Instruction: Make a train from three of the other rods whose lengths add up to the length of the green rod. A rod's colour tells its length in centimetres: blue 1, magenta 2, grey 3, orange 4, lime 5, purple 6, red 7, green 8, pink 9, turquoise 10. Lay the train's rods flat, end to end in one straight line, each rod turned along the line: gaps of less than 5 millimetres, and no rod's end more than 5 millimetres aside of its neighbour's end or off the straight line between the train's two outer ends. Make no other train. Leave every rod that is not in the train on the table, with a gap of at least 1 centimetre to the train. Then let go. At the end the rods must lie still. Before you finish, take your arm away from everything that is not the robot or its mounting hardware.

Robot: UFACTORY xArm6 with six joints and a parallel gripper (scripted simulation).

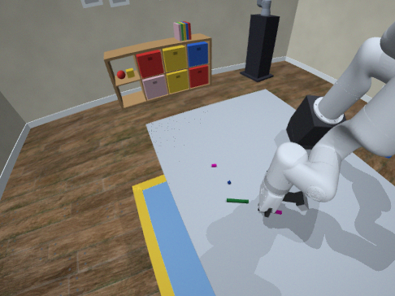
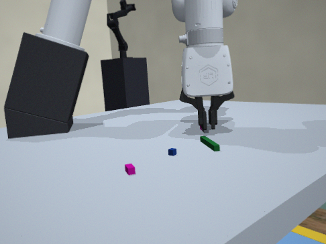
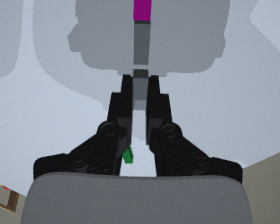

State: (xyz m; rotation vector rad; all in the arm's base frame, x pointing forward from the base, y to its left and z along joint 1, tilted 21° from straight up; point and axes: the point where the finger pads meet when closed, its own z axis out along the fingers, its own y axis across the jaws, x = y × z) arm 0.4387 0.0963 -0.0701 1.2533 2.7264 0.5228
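My gripper (image 1: 266, 211) (image 2: 208, 125) (image 3: 140, 90) is down at the table top, shut on a grey rod (image 3: 143, 41) that lies flat. Another grey rod and then a magenta rod (image 1: 279, 212) (image 3: 143, 3) lie off the grey rod's far end, in one line. The green rod (image 1: 237, 201) (image 2: 210, 143) (image 3: 128, 156) lies flat a short way to the side of the gripper. A blue cube (image 1: 229, 181) (image 2: 172, 151) and a second magenta rod (image 1: 214, 165) (image 2: 130, 169) lie apart, farther out on the table.
The grey table (image 1: 227, 125) carries the arm's black base (image 2: 43, 83). A blue and yellow mat (image 1: 162, 223) lies on the floor beside the table. A black pedestal (image 2: 125, 83) stands behind the table, and a shelf with bins (image 1: 162, 68) at the wall.
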